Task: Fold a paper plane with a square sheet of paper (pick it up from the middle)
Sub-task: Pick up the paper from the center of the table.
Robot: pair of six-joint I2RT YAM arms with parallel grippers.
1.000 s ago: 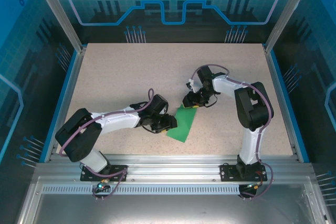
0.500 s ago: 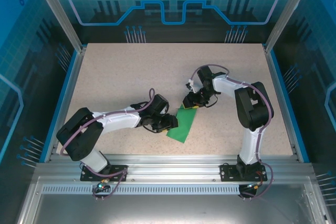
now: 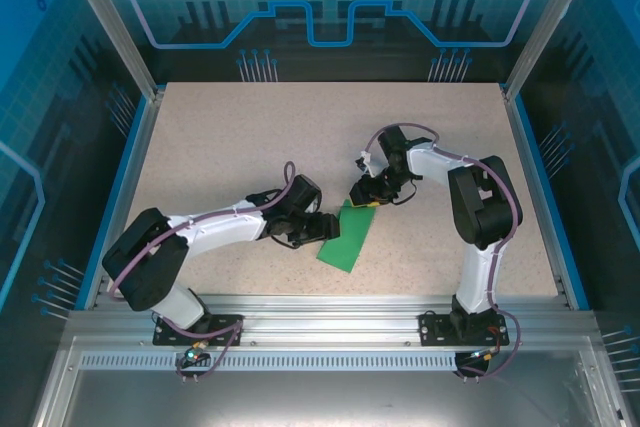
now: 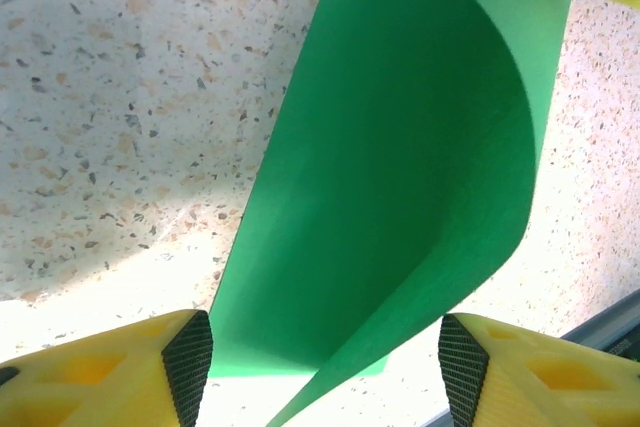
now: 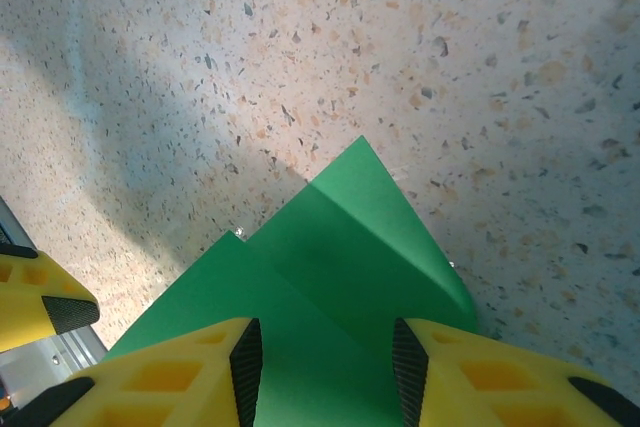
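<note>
**Mid-fold: paper curled between both grippers, crease not set**

The speckled table (image 3: 220, 147) is your work surface, and both arms meet near its centre-right. The left arm (image 3: 200, 232) reaches in from the near left. The right arm (image 3: 480, 197) bends back in from the right side. Between them lies the green sheet of paper (image 3: 345, 239), flat on the table at its near end. One side is lifted into a soft curl (image 4: 440, 147) that rolls over the rest. Its far corner carries a folded flap (image 5: 360, 207).

The left gripper (image 4: 325, 357) is wide open, with its fingers (image 4: 185, 357) either side of the sheet's near edge, gripping nothing. The right gripper (image 5: 325, 352) is about half open, straddling the far end. The paper runs flat under the gap, so nothing is pinched. You cannot tell whether its tips (image 5: 245, 357) press the sheet down.

Judgement: you're laying the curl over to make a crease.
- Keep the far end anchored.
- Bring the loose edge down square to the edge beneath.
- Flatten from the anchored end toward you.
- Don't close on the curl mid-air; it will likely crumple.
- Thin paper probably slides easily on this surface.
</note>
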